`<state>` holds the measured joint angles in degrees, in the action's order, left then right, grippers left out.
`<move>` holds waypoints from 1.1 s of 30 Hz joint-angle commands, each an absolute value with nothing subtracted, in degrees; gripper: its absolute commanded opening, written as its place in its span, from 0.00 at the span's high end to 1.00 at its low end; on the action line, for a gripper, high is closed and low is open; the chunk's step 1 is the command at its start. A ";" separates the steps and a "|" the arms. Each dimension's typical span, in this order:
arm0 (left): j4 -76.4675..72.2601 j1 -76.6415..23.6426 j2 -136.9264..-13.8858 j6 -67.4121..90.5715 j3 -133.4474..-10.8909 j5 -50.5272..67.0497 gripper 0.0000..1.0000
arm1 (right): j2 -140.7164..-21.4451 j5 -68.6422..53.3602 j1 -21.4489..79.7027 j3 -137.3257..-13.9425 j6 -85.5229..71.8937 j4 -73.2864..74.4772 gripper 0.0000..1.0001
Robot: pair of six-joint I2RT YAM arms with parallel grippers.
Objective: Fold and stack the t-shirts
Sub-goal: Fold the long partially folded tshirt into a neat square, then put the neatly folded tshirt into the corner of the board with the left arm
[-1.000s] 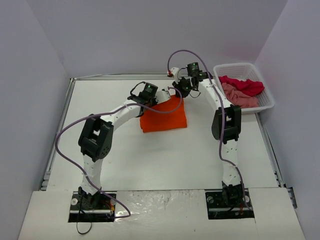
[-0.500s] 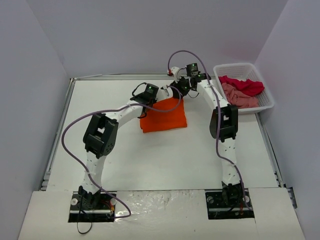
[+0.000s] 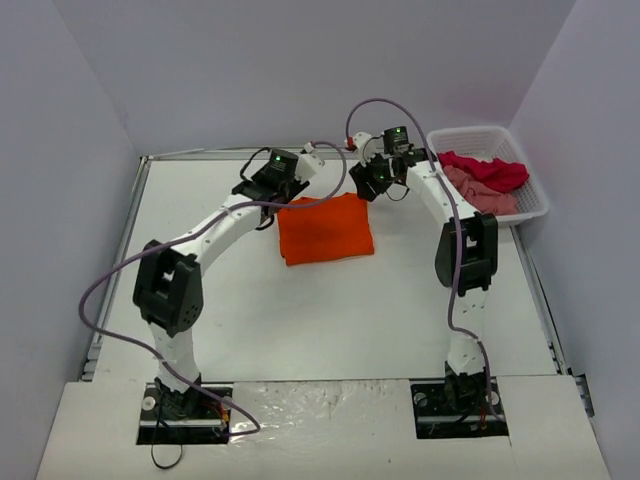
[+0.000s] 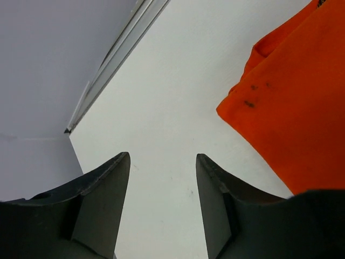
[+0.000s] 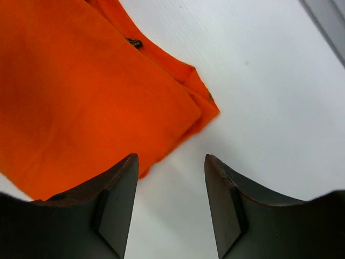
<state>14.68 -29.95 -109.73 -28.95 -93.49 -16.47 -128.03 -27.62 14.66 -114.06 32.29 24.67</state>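
Note:
The bright orange t-shirt (image 3: pixel 325 229) lies folded into a rough rectangle on the white table, toward the back middle. My left gripper (image 3: pixel 266 196) hovers just off its far left corner, jaws open and empty; in the left wrist view the orange t-shirt (image 4: pixel 302 102) is off to the right of my left gripper (image 4: pixel 163 162). My right gripper (image 3: pixel 370 183) hangs at the shirt's far right corner, open and empty, and in the right wrist view the orange t-shirt (image 5: pixel 91 91) fills the upper left above my right gripper (image 5: pixel 171 162). A crimson red t-shirt (image 3: pixel 490 170) and a dusty pink t-shirt (image 3: pixel 478 193) lie crumpled in the basket.
A white lattice basket (image 3: pixel 480 137) stands at the back right against the wall. A metal rail (image 3: pixel 120 260) runs along the table's left edge, and grey walls close in on three sides. Purple cables loop over both arms.
Both grippers have opened and let go of the orange t-shirt's far edge. The left gripper drew back to the left and the right gripper shifted slightly right; the shirt now lies flat.

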 commanded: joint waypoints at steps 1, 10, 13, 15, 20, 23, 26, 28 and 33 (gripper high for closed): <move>21.00 -28.04 -100.20 -20.58 -91.24 -10.12 0.49 | -117.09 -21.29 13.54 -111.02 28.13 23.55 0.51; 40.77 -17.24 -102.38 -11.86 -92.89 20.28 0.49 | -103.36 -23.02 6.59 -93.61 24.08 24.08 0.50; 41.57 -15.56 -104.24 -10.90 -92.20 27.05 0.50 | -102.92 -24.87 6.50 -92.90 22.77 25.57 0.59; 41.40 -14.33 -105.37 -10.37 -92.28 30.57 0.50 | -103.36 -26.72 6.94 -94.47 21.80 26.19 0.70; 42.45 -11.61 -109.94 -8.62 -96.14 33.22 0.49 | -106.60 -27.15 8.96 -100.53 20.22 26.54 1.00; 42.80 -9.68 -112.84 -7.12 -97.90 35.50 0.49 | -111.43 -27.16 11.07 -107.30 19.95 28.38 1.00; 43.06 -8.35 -116.52 -5.98 -99.31 38.05 0.49 | -117.58 -29.70 13.18 -114.59 20.30 31.71 1.00; 44.21 -7.21 -118.55 -5.71 -101.42 39.10 0.50 | -121.35 -30.85 14.49 -116.88 20.48 32.43 1.00; 45.35 -4.57 -122.25 -5.27 -103.80 42.63 0.50 | -128.66 -32.51 18.72 -123.04 25.03 36.55 1.00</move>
<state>42.30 -5.74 -122.83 -6.26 -100.90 38.39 -125.29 -29.39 16.71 -119.90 22.04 30.39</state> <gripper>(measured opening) 0.497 0.001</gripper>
